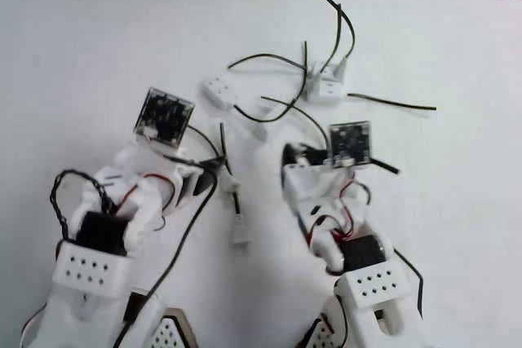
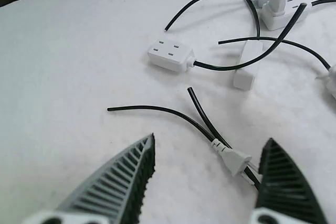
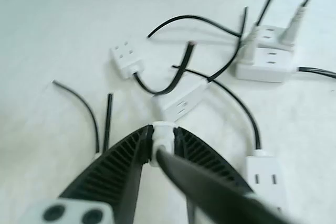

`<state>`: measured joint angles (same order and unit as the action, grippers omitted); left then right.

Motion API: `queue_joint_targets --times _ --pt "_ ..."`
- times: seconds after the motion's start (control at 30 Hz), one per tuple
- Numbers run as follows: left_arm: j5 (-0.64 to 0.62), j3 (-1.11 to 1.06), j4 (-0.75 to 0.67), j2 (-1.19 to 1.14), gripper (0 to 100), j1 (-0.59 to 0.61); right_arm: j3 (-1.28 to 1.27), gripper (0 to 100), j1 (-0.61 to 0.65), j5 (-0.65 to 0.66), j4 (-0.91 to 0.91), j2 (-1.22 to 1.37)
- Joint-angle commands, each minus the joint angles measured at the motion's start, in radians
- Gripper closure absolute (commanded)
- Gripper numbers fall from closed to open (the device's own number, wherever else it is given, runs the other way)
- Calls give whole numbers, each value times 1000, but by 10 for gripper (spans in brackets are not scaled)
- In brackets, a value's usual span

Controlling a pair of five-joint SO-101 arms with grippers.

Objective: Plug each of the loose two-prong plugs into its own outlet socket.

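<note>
The right gripper [image 3: 161,131] clamps a white plug [image 3: 160,141] by its body, near a socket block [image 3: 178,100]. The left gripper [image 2: 210,144] stands open over a loose plug [image 2: 233,159] on the counter [image 2: 73,77]. It is probably light, hard and slick, so grip the moulded body, not the springy cord [image 2: 157,109].

High view: table [image 1: 81,46] very bright, close to washed-out white. Light diffuse and even, no hard shadow edges. Dark band beyond table's far edge. Only faint soft shading beside arms.

Left wrist view: same flat brightness. Thin pale shadows hug black cords [image 2: 136,107] and socket block [image 2: 169,56]. Far corner falls dark.

Right wrist view: table glares brightest here. White plug [image 3: 161,137] clamped in right gripper [image 3: 163,129] almost merges with it, while dark fingers [image 3: 118,169] stand out in strong contrast.
</note>
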<state>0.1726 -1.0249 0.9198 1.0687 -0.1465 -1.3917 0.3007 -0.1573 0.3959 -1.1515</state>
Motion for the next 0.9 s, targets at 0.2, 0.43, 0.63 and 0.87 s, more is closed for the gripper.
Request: queue_joint_targets --times 0.2,0.43,0.63,0.87 --pt "-51 519 169 -674 646 -53 74 981 -265 38 -70 -7" --pt "-121 655 180 -848 646 -82 74 982 -352 123 -70 -5" --pt "-203 732 178 -917 642 -182 127 982 -387 190 -70 140" --pt "-324 902 181 -1089 641 -285 336 981 -503 149 -70 524"
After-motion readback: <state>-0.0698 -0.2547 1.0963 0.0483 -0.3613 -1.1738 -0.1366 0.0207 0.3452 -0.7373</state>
